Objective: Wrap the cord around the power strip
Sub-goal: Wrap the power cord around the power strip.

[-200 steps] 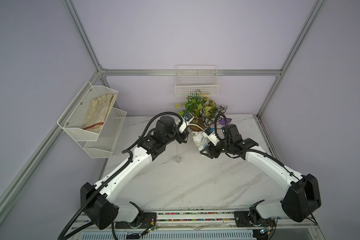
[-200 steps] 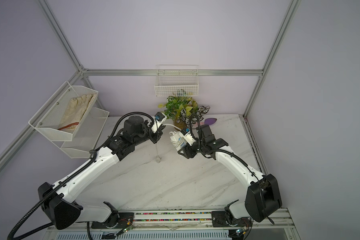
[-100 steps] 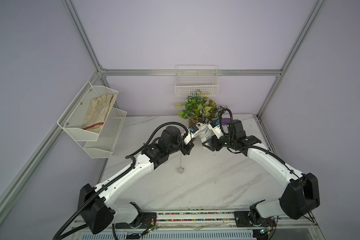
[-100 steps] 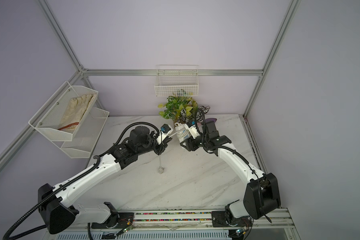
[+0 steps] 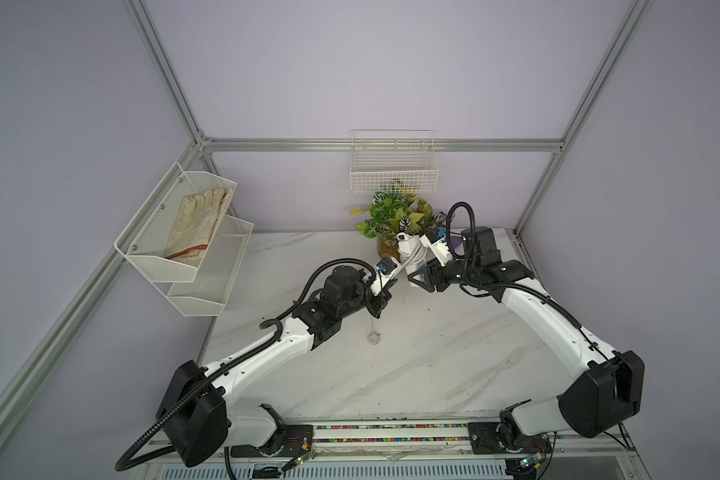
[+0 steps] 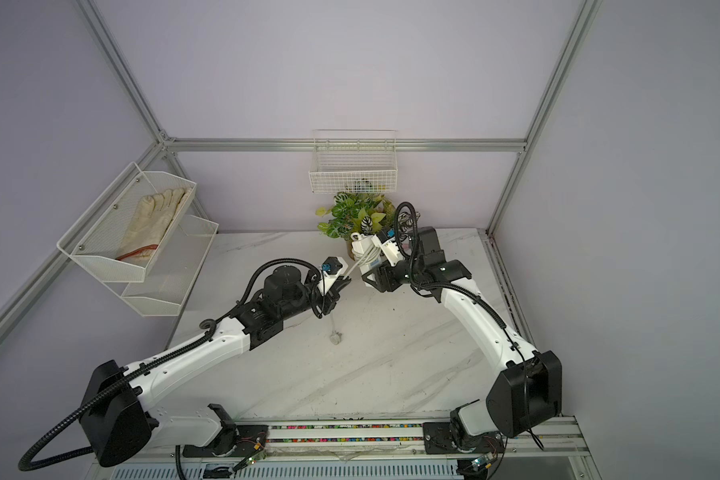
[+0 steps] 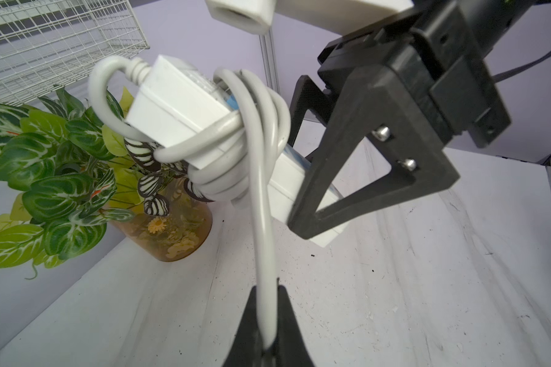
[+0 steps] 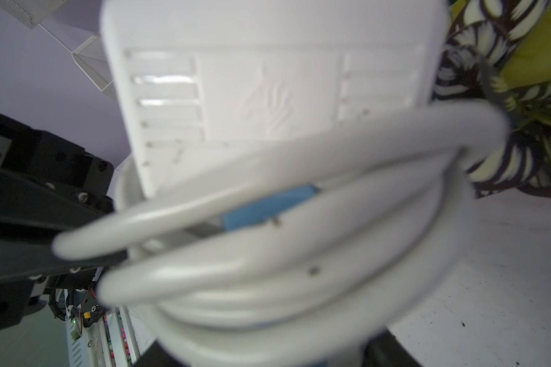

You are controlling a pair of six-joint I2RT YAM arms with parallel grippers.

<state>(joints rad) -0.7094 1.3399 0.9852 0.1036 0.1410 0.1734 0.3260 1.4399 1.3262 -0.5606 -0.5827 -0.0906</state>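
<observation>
Our right gripper point(image 7: 299, 181) is clamped on the strip point(image 7: 175, 114) and holds it up in the air, just beside the plant point(image 7: 51, 178). The cord point(image 7: 261, 190) goes round the strip in a few loops. From the loops it runs down to our left gripper point(image 7: 267, 295), which is pinched shut on it. Past that, the end hangs down to the plug point(image 5: 373, 338), low by the table point(image 5: 433, 353). We cannot tell if the plug touches it.

We think laying one more loop is the job now. To do it well, we should pull the cord snug but not hard, so the loops do not slip off the end. The new loop should sit right next to the others. The plant is close, so we should swing wide of its leaves. The right gripper must grip firmly so the strip does not twist.
</observation>
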